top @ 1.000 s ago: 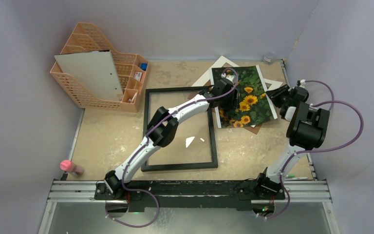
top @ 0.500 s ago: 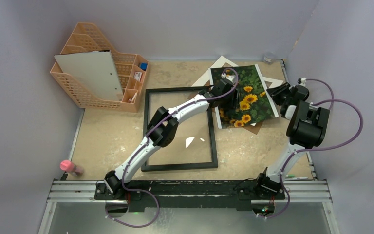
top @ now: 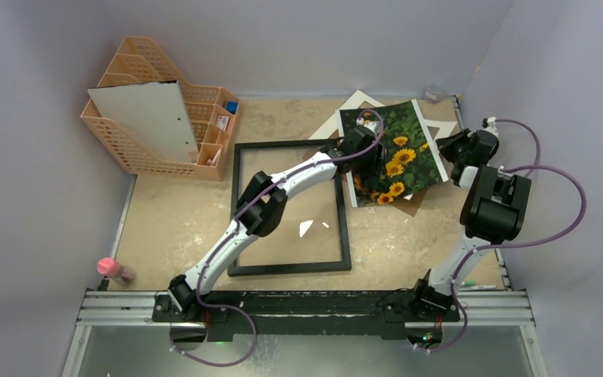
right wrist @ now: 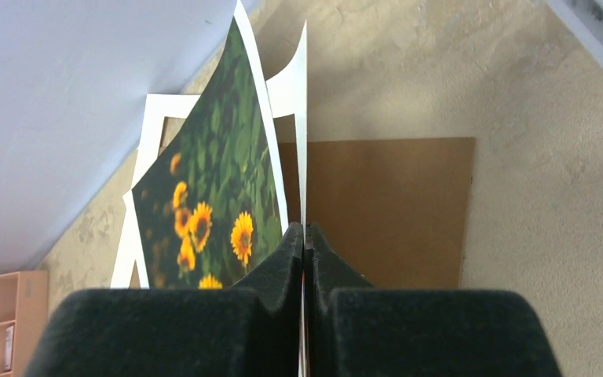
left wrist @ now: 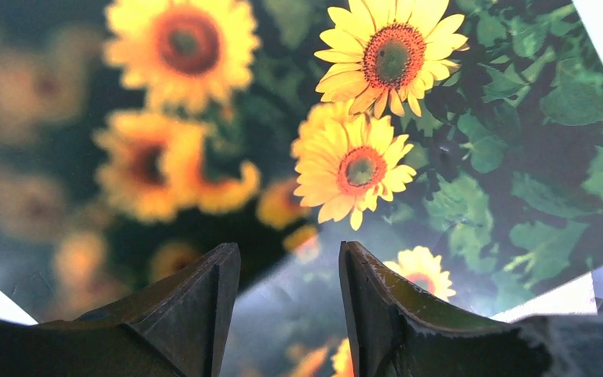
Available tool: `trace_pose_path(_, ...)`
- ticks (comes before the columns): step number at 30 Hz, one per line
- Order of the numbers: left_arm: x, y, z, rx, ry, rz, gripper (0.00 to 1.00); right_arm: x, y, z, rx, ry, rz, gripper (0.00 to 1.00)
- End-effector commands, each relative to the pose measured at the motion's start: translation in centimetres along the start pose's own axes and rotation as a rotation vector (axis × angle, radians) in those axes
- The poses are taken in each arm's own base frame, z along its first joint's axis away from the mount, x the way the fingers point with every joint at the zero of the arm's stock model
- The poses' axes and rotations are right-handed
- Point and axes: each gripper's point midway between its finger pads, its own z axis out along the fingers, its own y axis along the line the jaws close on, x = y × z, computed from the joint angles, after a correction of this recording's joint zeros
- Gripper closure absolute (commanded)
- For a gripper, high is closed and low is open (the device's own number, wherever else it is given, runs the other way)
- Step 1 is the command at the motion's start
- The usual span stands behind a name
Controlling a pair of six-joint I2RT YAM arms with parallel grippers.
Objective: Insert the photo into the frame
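**One edge clamped and raised**

The right gripper, jaws closed, pinches the right edge of the white mat board, tilting it off the brown backing board. The left gripper hangs half-open over the print, holding nothing, just right of the frame.

The top camera looks steeply down from behind the arm bases over the whole counter. The left wrist camera hangs close above the photo; the right wrist one sights along its fingers at the mat board's edge.
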Motion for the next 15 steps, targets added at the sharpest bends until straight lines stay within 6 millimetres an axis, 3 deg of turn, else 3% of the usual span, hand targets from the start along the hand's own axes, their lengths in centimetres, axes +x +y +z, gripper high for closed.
trace_pose_path(1,5.3,3.9,-0.4,-0.078,0.195,0.005,0.43,-6.9,4.6,-1.9,0.000,-0.196,-0.133,1.00)
trace_pose_path(8,-6.6,-2.9,-9.1,0.118,-0.069,0.101,0.32,-12.4,9.7,-6.2,0.072,-0.395,-0.288,1.00)
trace_pose_path(12,-10.0,-4.2,-13.4,0.151,-0.127,0.086,0.31,-14.3,12.3,-8.6,0.036,-0.449,-0.358,1.00)
trace_pose_path(15,-11.2,-4.0,-15.5,0.126,-0.146,0.088,0.31,-15.0,15.1,-10.2,-0.040,-0.464,-0.426,1.00)
